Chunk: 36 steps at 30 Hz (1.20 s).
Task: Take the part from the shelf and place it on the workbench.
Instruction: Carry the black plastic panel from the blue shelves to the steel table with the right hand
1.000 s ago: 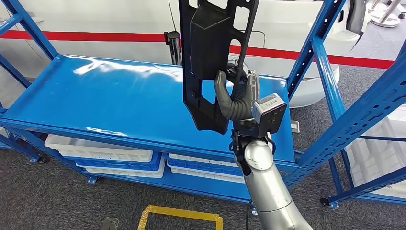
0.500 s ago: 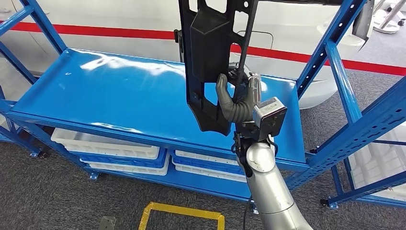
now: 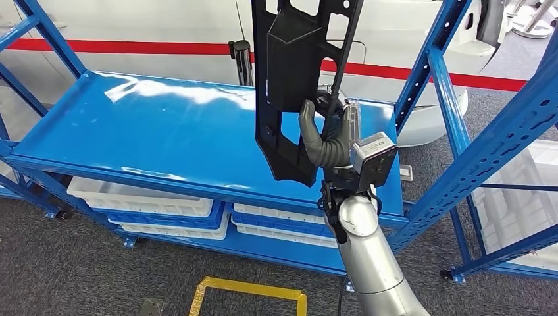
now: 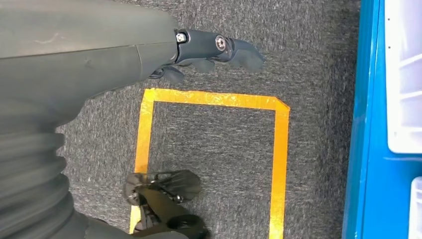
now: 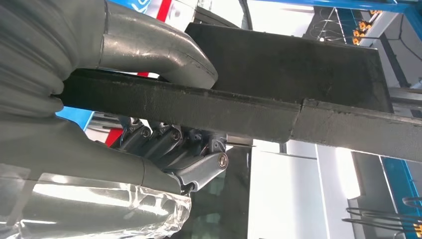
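Grey carpet [image 3: 79,276] runs under the robot, marked nearest the body by a yellow tape square [image 3: 247,296]. Over that square, in the left wrist view, the left hand [image 4: 209,52] hangs with nothing in it; its fingers are spread. Beyond the tape stands the blue shelf [image 3: 131,138], its near edge crossed by the silver right arm; white trays [image 3: 141,204] sit on the lower tier. The right hand [image 3: 326,135] grips the black part [image 3: 293,85] upright above the right end of the shelf top, thumb on one face and dark fingers wrapped behind a narrow rib, as the right wrist view confirms. The part's lower tip appears to hang clear of the shelf surface, and its upper end runs out of the picture. Step in hand, as judged: withdrawing the part from the shelf for transfer to the workbench. Procedure: maintain firm grip pressure, since the long part can pivot about the rib; keep it vertical; clear the right front upright [image 3: 487,158] before turning. Against the frame half a second earlier, the shelf and floor sit shifted across the head view, indicating camera movement; the grip on the part is unchanged.
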Each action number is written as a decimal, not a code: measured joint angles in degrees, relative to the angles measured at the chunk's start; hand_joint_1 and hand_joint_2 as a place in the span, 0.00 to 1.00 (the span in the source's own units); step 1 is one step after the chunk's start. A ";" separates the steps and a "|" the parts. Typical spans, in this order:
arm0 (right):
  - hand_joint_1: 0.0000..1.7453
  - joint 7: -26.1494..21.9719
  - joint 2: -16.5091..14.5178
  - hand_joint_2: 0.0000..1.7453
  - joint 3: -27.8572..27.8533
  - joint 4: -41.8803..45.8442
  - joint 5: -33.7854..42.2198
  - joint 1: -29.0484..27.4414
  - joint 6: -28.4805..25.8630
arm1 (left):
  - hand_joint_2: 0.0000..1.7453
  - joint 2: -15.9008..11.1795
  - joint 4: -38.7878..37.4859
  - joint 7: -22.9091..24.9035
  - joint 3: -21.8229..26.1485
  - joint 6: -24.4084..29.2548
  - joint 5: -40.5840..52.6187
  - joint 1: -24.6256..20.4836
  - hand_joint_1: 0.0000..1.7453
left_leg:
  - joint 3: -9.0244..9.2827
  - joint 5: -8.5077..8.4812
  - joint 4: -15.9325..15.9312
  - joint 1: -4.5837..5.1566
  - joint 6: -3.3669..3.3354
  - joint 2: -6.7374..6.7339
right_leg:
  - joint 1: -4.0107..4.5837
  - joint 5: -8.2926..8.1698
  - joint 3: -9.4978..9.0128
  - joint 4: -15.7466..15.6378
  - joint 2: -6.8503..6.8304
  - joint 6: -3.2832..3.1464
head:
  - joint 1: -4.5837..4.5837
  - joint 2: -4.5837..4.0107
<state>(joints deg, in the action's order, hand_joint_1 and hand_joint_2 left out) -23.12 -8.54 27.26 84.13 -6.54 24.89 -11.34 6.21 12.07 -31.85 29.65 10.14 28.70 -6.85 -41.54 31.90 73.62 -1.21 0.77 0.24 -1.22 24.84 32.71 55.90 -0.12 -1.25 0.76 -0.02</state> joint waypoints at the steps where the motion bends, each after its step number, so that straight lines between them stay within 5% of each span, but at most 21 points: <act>1: 1.00 0.00 0.00 1.00 0.00 -0.01 0.00 -0.01 0.00 | 1.00 0.00 0.00 0.00 0.02 0.00 -0.01 0.01 0.00 | 0.60 -0.73 -0.72 -0.02 -0.06 -0.01 | 0.07 -0.03 0.14 0.13 0.01 -0.03 | 0.00 0.00; 4: 1.00 0.00 -0.09 1.00 -0.02 0.02 -0.01 0.03 0.00 | 1.00 -0.05 0.02 -0.01 0.08 0.00 -0.01 -0.08 0.00 | 6.91 -5.30 -11.76 0.15 -0.79 -0.01 | 0.31 -0.16 0.26 0.31 0.07 0.11 | -0.02 0.00; 6: 1.00 -0.01 -0.20 1.00 -0.04 0.03 -0.01 0.10 0.00 | 1.00 -0.10 0.02 -0.03 0.10 -0.01 0.00 -0.17 0.00 | 8.85 -6.22 -15.61 0.58 -1.34 0.03 | 0.50 -0.40 0.44 0.26 0.05 0.53 | 0.02 0.00; 10: 1.00 -0.02 -0.26 1.00 -0.03 0.05 -0.03 0.23 0.00 | 1.00 -0.05 0.02 -0.06 0.13 -0.02 0.01 -0.19 0.00 | 8.73 -7.49 -16.91 0.70 -2.83 -0.05 | 0.75 -0.09 1.38 0.84 0.02 1.63 | 0.03 0.00; 14: 1.00 -0.07 0.06 1.00 -0.02 0.04 -0.03 0.24 0.01 | 1.00 0.00 0.02 -0.07 0.22 -0.02 0.00 -0.26 0.00 | 7.78 -8.71 -17.59 0.72 -3.80 -0.15 | 0.56 6.47 7.32 14.14 0.06 1.24 | -0.18 0.00; 16: 1.00 -0.07 0.27 1.00 -0.02 0.02 -0.07 0.10 0.03 | 1.00 0.01 0.02 -0.08 0.29 -0.02 -0.01 -0.22 0.00 | 7.14 -9.15 -17.54 0.79 -3.68 -0.06 | 0.50 7.29 7.90 16.65 0.05 1.82 | -0.19 0.00; 18: 1.00 -0.12 0.34 1.00 -0.01 0.03 -0.14 0.10 0.12 | 1.00 0.04 0.02 -0.13 0.32 -0.02 -0.04 -0.21 0.00 | 6.75 -9.48 -17.40 0.79 -3.37 0.07 | 0.43 4.96 3.55 9.67 0.04 2.65 | -0.19 0.00; 21: 1.00 -0.24 0.25 1.00 0.02 0.04 -0.20 0.25 0.28 | 1.00 0.07 0.02 -0.23 0.34 -0.02 -0.08 -0.23 0.00 | 6.23 -9.71 -16.86 1.10 -2.71 0.14 | 0.56 2.43 -1.83 0.07 0.07 2.25 | -0.12 0.00; 25: 1.00 -0.34 0.12 1.00 0.01 0.04 -0.22 0.30 0.49 | 1.00 0.05 0.02 -0.25 0.37 -0.02 -0.09 -0.14 0.00 | 5.50 -9.44 -16.06 0.82 -1.42 0.09 | 0.25 1.39 -1.83 -0.52 0.07 0.61 | -0.06 0.00; 27: 1.00 -0.53 -0.07 1.00 0.01 0.04 -0.25 0.30 0.73 | 1.00 0.02 0.02 -0.24 0.39 -0.02 -0.09 -0.12 0.00 | 3.64 -6.04 -11.45 0.47 -0.77 0.04 | -0.14 0.90 -1.65 -0.66 0.01 -0.13 | 0.08 0.00; 29: 1.00 -0.81 -0.18 1.00 0.02 0.03 -0.22 0.26 1.04 | 1.00 0.02 0.02 -0.24 0.41 -0.02 -0.09 -0.08 0.00 | 0.53 -1.62 -3.33 0.17 -0.09 -0.01 | 0.04 0.61 -1.22 -0.59 -0.03 -0.48 | 0.17 0.00; 31: 1.00 -1.03 -0.20 1.00 0.02 0.02 -0.14 0.20 1.33 | 1.00 0.02 0.02 -0.24 0.44 -0.02 -0.16 -0.02 0.00 | -0.47 -0.39 0.49 -0.01 0.20 -0.01 | 0.18 0.44 -0.82 -0.39 -0.04 -0.52 | 0.16 0.00; 36: 1.00 -1.36 -0.27 1.00 0.02 0.04 -0.01 0.24 1.74 | 1.00 -0.11 0.02 -0.28 0.47 -0.02 -0.26 -0.10 0.00 | 8.85 -6.04 -14.93 0.32 -1.05 -0.01 | 0.60 0.16 -0.30 0.15 0.00 0.01 | 0.13 0.00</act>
<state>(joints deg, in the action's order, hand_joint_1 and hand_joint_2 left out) -24.49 -8.81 27.27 84.17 -6.55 25.14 -9.60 6.09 12.09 -32.13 30.12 10.13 28.44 -6.95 -32.69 25.86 58.69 -0.88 -0.27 0.23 -0.62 25.00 32.41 56.05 -0.11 -1.24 0.89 -0.02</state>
